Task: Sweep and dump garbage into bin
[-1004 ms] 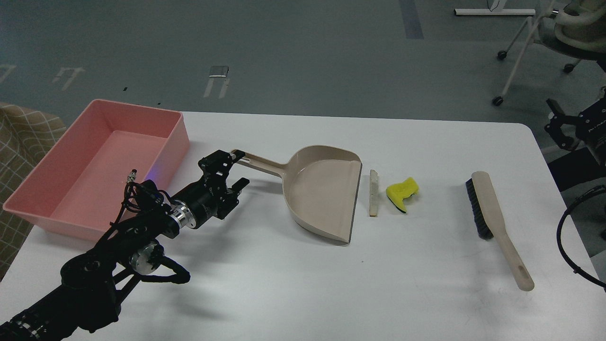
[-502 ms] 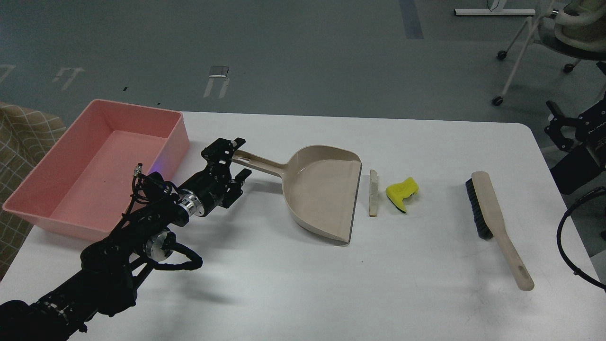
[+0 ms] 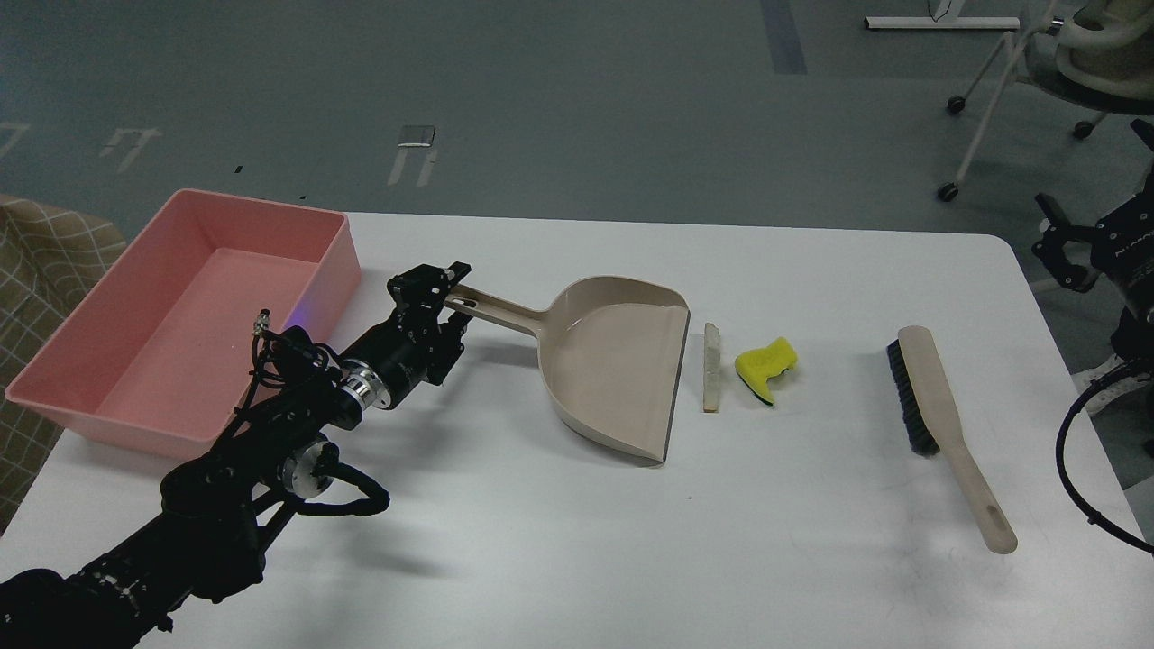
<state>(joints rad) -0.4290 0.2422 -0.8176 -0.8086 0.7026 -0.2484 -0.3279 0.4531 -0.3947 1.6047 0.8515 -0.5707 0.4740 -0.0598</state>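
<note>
The garbage lies mid-table: a thin white slice with a tan crust (image 3: 711, 367) and a yellow sponge chunk (image 3: 766, 370) to its right. The slice lies just off the lip of the beige dustpan (image 3: 618, 365). The pink bin (image 3: 108, 397) stands at the table's left. My left gripper (image 3: 448, 302) is at the end of the dustpan's handle (image 3: 491, 311), with one finger on each side and small gaps still showing. My right gripper (image 3: 1064, 252) is a dark shape off the table's right edge, and its fingers cannot be told apart.
A beige brush with black bristles (image 3: 938, 410) lies on the right of the white table (image 3: 577, 541), handle toward me. A rolling chair (image 3: 1064, 63) stands on the floor at the back right. A black cable (image 3: 1082, 469) loops at the right edge.
My left gripper moved forward to the dustpan handle's end, and its fingers narrowed around it. The right gripper shifted slightly at the right edge. Dustpan, garbage and brush have not moved.
</note>
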